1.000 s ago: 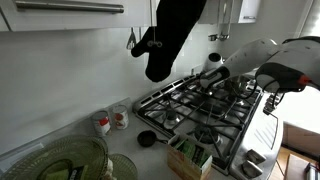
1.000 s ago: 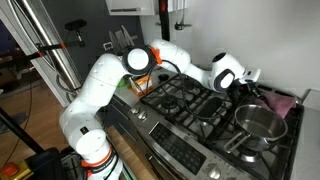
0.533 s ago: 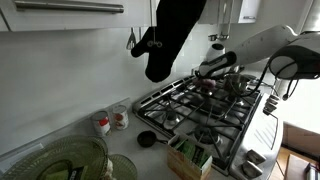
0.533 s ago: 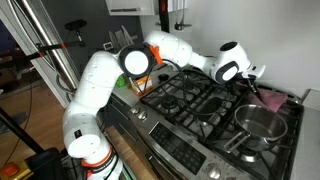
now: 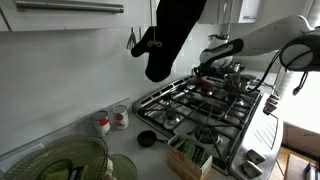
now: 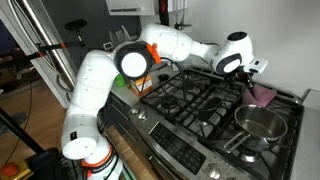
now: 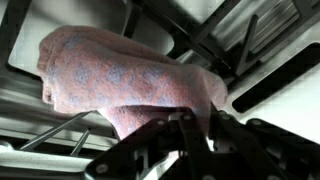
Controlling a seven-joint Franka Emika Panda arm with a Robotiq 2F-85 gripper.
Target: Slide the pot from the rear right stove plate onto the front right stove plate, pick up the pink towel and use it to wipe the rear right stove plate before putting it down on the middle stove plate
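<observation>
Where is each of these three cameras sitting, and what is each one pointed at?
An exterior view: sits low beside the stove, faces across the burners; shows the arm reaching in and its gripper.
An exterior view: sits higher, off the stove's front corner, looks along it at the pot and towel; the whole arm shows.
Wrist view: rides on the arm, looks down past the gripper's fingers at the towel over the grates.
Shared: both exterior views show stove, arm and gripper.
</observation>
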